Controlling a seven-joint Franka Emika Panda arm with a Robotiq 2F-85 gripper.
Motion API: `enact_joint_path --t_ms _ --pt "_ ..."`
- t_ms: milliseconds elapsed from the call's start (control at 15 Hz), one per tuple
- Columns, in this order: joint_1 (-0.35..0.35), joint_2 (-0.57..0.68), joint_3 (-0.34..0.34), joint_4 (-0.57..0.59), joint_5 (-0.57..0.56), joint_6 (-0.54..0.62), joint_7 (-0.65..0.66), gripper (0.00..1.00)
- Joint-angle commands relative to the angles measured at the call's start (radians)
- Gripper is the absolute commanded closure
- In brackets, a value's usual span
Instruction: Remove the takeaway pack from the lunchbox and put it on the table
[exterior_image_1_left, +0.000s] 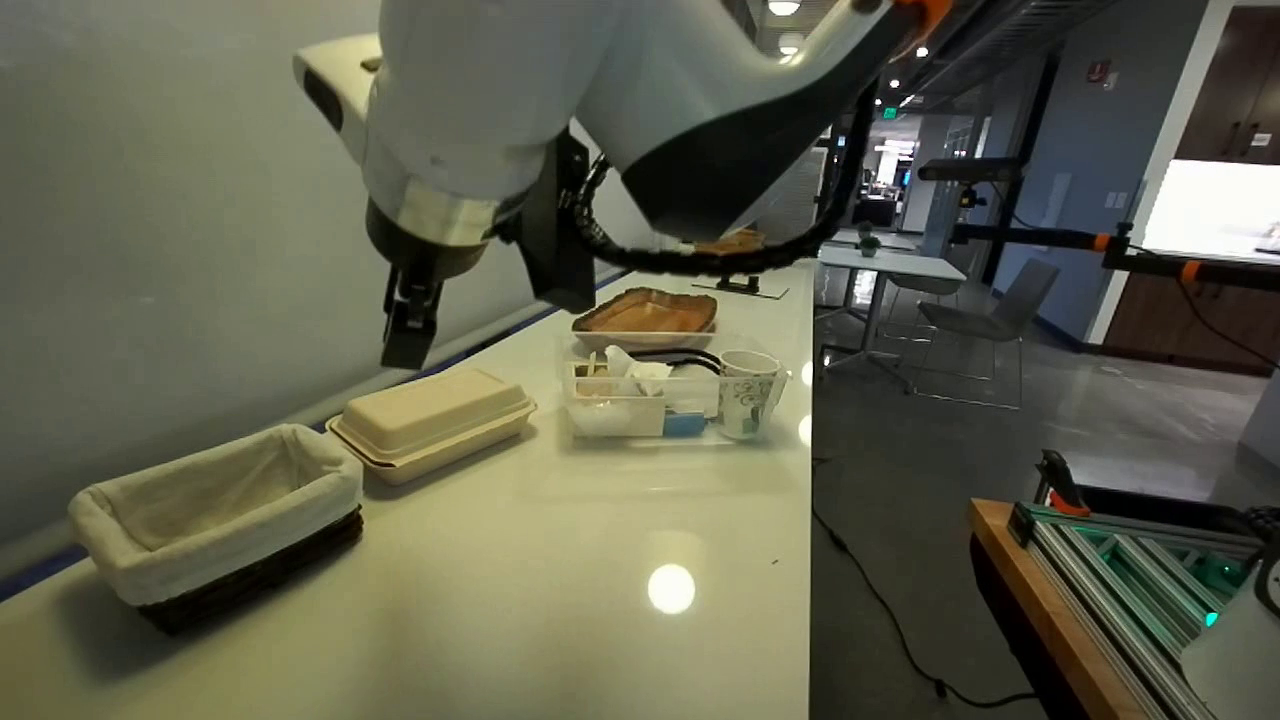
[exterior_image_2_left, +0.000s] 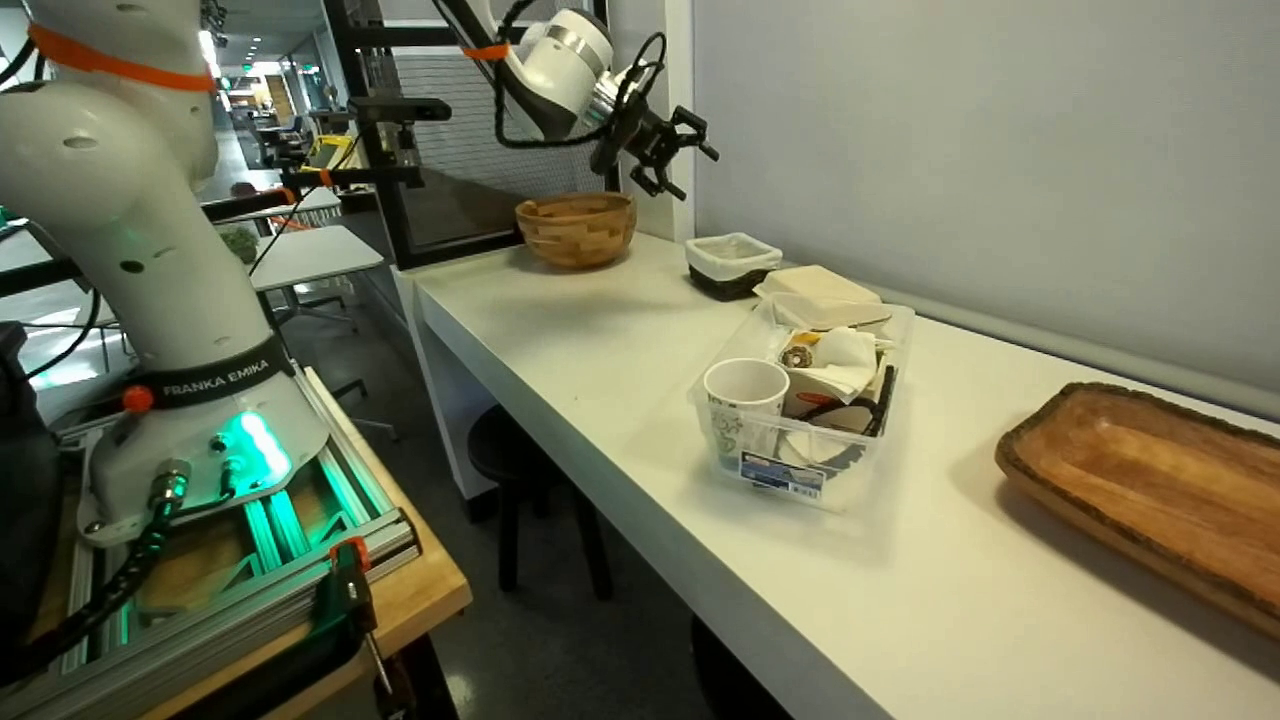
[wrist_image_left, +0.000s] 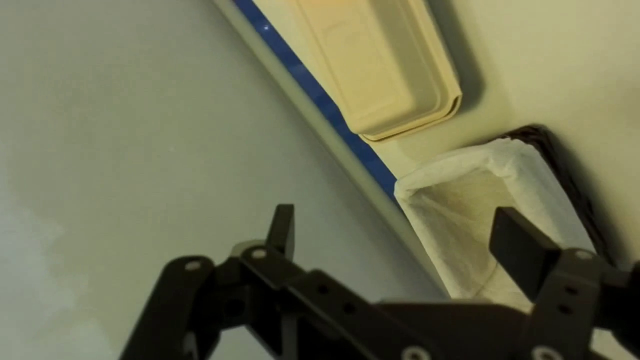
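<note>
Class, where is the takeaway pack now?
In an exterior view, the takeaway pack sits left of centre on the table, between the white-lined basket and the clear plastic box.

In an exterior view, shot from near gripper (exterior_image_1_left: 407, 345), facing along table (exterior_image_1_left: 520, 570). In an exterior view, shot from farther off, facing gripper over lunchbox (exterior_image_2_left: 782, 474). Wrist view at gripper, facing down. All share takeaway pack (wrist_image_left: 377, 65), white-lined bin (wrist_image_left: 450, 167).

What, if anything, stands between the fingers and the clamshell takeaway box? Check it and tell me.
Nothing visible does: the open fingers hang raised, with open air toward the clamshell takeaway box. The cloth-lined wicker basket sits low beside the box's end, so a low approach from that side might catch the basket's rim.
</note>
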Motion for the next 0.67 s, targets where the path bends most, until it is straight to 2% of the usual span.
enact_joint_path --t_ms 0,200,333,400,467,600 --pt "-0.142 -0.222 0.085 -0.221 0.276 0.146 -0.09 0.0" --pt "-0.241 -0.335 0.138 -0.37 0.512 0.242 -0.175 0.0" --pt "-0.26 -0.399 0.125 -0.459 0.668 0.27 -0.217 0.0" --pt "-0.224 -0.304 0.116 -0.344 0.543 0.22 -0.174 0.0" --pt "-0.238 -0.333 0.116 -0.386 0.595 0.235 -0.191 0.0" --pt "-0.249 -0.364 0.116 -0.424 0.625 0.245 -0.194 0.0"
